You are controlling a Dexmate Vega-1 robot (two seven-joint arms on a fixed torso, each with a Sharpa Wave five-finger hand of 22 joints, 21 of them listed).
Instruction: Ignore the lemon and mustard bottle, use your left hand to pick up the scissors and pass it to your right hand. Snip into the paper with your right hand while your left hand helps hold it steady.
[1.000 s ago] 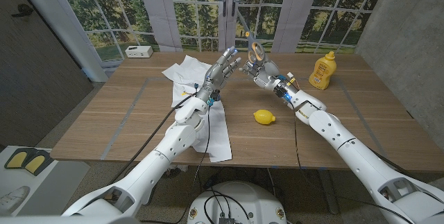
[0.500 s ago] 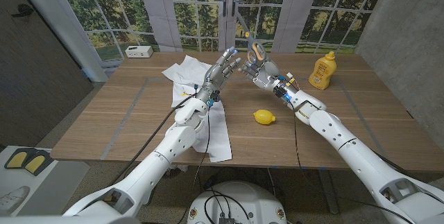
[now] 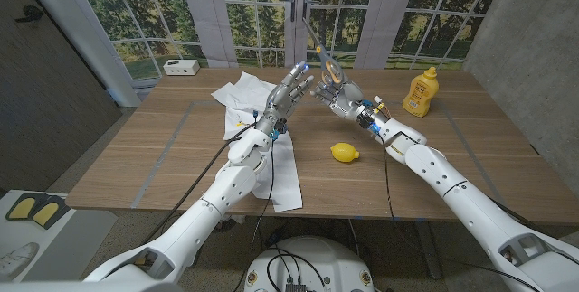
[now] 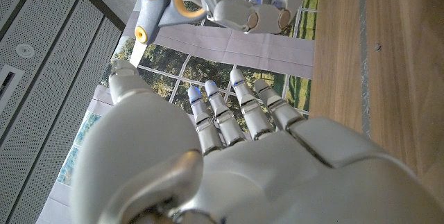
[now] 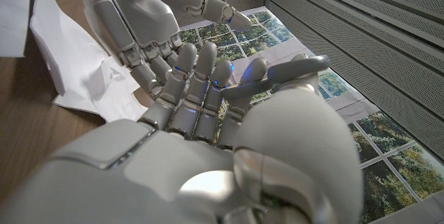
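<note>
head: right hand grips scissors, blades up; left hand just beside, fingers spread, holding nothing; paper under left arm | left wrist: scissors beyond left hand's fingertips | right wrist: right hand curled, left hand opposite

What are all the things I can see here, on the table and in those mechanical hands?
Scissors: one pair, grey blades with yellow-lined handles, held up above the table's far middle.
Paper: a few white sheets, crumpled, from the far left-centre towards the near edge, under the left arm.
Lemon: one, yellow, on the table centre.
Mustard bottle: one, yellow, upright, far right.
Small box: one, white, on the table's far left corner.
Table: one, wooden.
Left hand: one, grey, raised, fingers spread, holding nothing.
Right hand: one, grey, raised, gripping the scissors' handles.
</note>
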